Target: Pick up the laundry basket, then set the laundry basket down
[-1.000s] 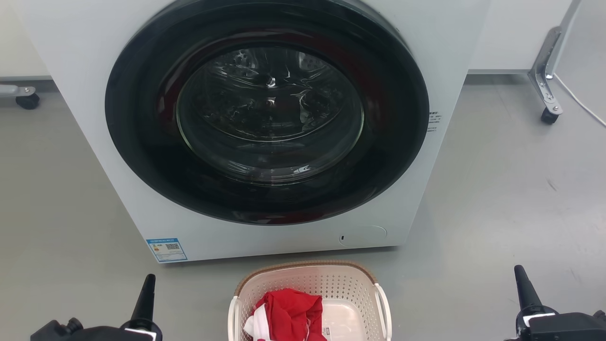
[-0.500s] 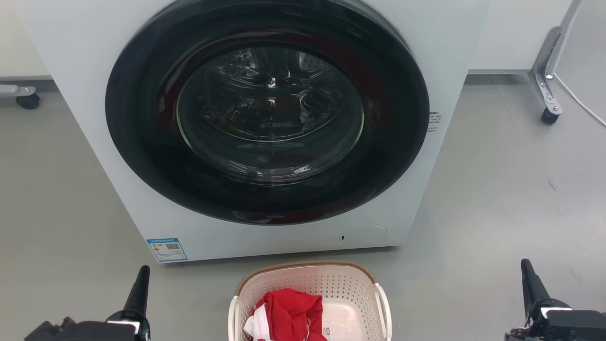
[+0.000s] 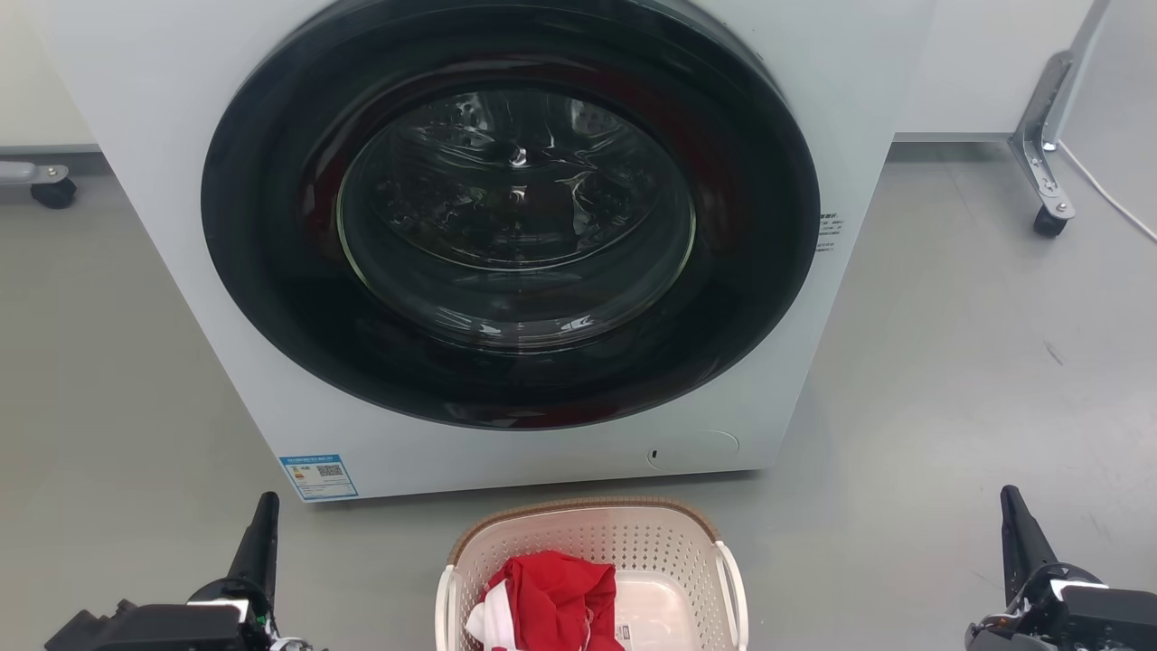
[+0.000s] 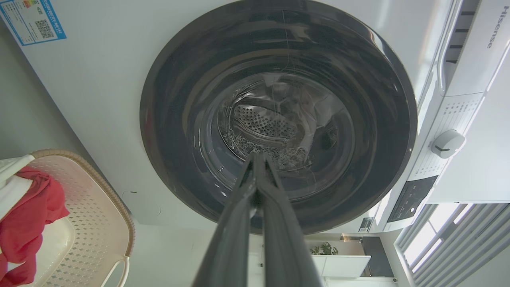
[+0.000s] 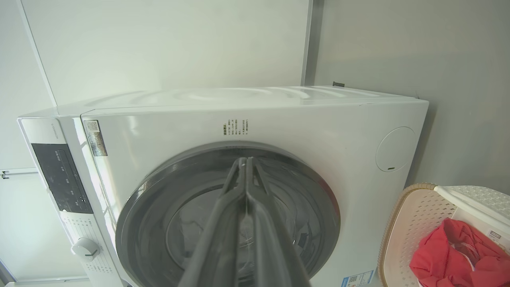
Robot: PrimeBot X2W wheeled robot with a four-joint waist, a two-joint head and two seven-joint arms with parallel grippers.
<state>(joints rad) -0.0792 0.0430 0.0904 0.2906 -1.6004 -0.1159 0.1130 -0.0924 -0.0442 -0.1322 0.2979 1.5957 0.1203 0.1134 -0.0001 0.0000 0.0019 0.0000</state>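
Note:
The laundry basket (image 3: 633,533) stands on the grey floor just before the washing machine, cream-white and perforated, with a brown woven rim and white loop handles; its near part is cut off by the head view's bottom edge. Red and white cloth (image 3: 551,601) lies inside it. It also shows as the basket (image 4: 91,207) at the lower left of the left wrist view and the basket (image 5: 414,223) at the lower right of the right wrist view. My left gripper (image 3: 262,524) is shut and empty, well left of the basket. My right gripper (image 3: 1017,524) is shut and empty, well right of it.
A white front-loading washing machine (image 3: 380,452) with a closed dark round door (image 3: 511,212) rises directly behind the basket. A wheeled metal stand leg (image 3: 1044,172) is at the back right and a caster (image 3: 52,192) at the back left. Grey floor lies on both sides.
Both grippers have moved outward, away from the basket: the left one to the left, the right one to the right, each a little higher in the head view. The basket has not moved.

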